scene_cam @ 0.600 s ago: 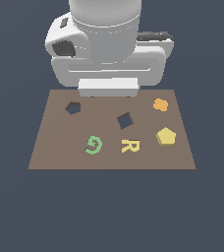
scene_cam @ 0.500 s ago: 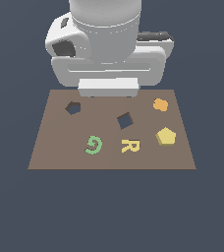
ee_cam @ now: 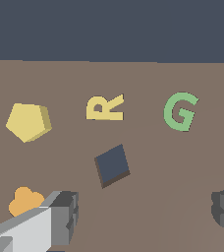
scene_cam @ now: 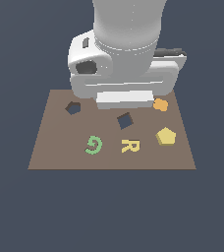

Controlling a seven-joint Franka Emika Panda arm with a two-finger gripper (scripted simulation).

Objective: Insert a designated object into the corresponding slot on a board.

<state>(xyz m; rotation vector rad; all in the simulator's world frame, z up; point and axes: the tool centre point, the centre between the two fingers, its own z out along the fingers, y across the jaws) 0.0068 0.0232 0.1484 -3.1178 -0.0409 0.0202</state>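
Pentagon block (ee_cam: 27, 122) resting on board (ee_cam: 148, 216), ungrasped, well off to one side of pincer (ee_cam: 146, 211). Pincer spread wide, empty, above square hole (ee_cam: 112, 164). Slot (scene_cam: 72, 108) on opposite side.

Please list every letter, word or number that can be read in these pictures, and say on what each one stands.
"G": a green letter, on the board.
"R": a yellow letter, on the board beside the G.
No other words, numbers, brands or signs show in either view; the arm carries no readable marking.
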